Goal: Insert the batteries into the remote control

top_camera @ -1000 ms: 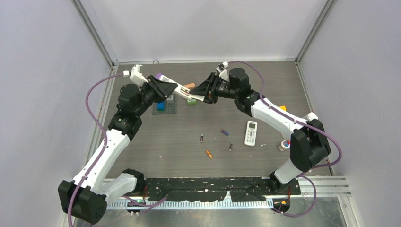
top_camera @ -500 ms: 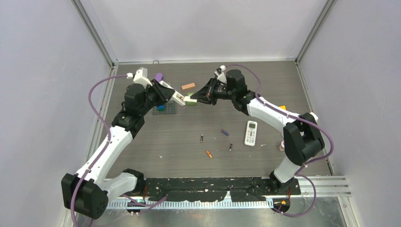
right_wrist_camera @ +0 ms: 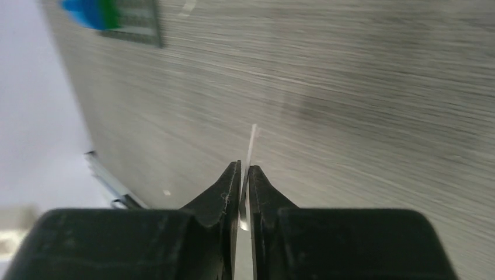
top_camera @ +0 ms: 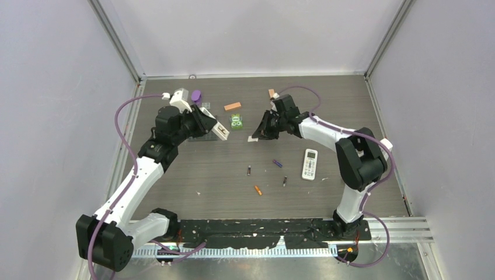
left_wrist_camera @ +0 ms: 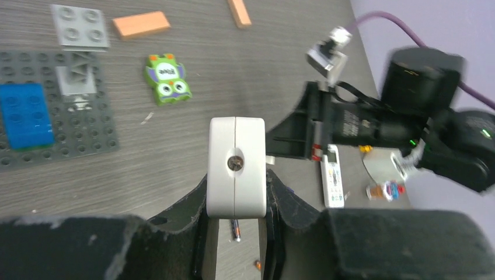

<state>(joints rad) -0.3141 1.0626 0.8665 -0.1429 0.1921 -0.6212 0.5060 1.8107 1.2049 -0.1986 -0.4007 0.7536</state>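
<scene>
The left gripper (left_wrist_camera: 236, 201) is clamping its fingers (left_wrist_camera: 280, 198) on the front and back faces of a white remote control (left_wrist_camera: 236, 166). It is holding the remote off the tabletop (top_camera: 327, 105), toward 11 o'clock from the tabletop's middle. In the left wrist view the remote's end is facing the camera, showing a seam and a screw.

The right gripper (right_wrist_camera: 245, 172) is hanging at 3 o'clock of that remote, clear of it. Its fingers (right_wrist_camera: 227, 186) are pressing together on a thin white flat piece (right_wrist_camera: 251, 143), seen edge-on, with its far end sticking out past the tips. What the piece is cannot be told.

All four batteries are lying loose near the middle of the tabletop, none touching another or either remote. The orange battery (top_camera: 257, 190) is lying nearest the arm bases. The purple battery (top_camera: 277, 163) is lying at 1 o'clock of it, and the left dark battery (top_camera: 249, 171) at 11 o'clock. The right dark battery (top_camera: 284, 181) is lying between 2 and 3 o'clock.

A second remote control (top_camera: 310, 164) is lying face up at 3 o'clock of the purple battery. Between 1 and 3 o'clock of the held remote, a green monster-faced block (left_wrist_camera: 167, 79) and an orange block (left_wrist_camera: 140, 24) are lying on the tabletop.
</scene>
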